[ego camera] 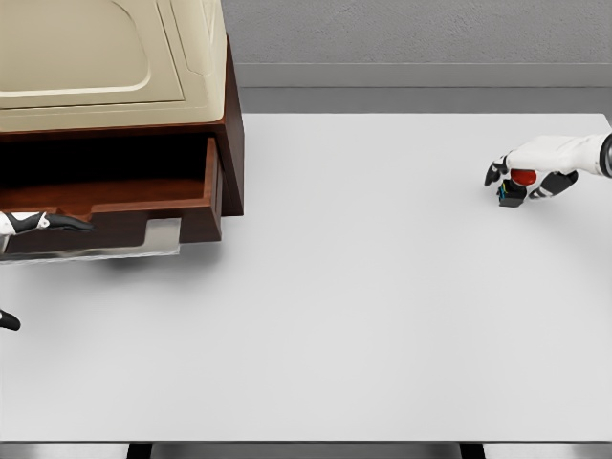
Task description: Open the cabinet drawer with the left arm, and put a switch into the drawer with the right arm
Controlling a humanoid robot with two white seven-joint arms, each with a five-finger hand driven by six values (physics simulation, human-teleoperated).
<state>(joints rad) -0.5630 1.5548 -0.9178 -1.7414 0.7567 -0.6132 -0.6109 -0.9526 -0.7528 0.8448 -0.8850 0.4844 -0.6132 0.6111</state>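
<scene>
You have one white desk (316,316). No readable writing anywhere. At its left edge your left robot hand (43,223) is only partly in frame, dark fingers lying against the front of the one drawer (120,196); can't tell its grip. That drawer stands pulled out of the one brown cabinet (232,143), beige top. Farther right, your right robot hand (526,179) curls around the one switch (516,186), red cap, dark base, at the desk's right side, well apart from the drawer.

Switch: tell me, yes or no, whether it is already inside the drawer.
No, the switch sits on the table under the right hand, far from the open drawer.
</scene>
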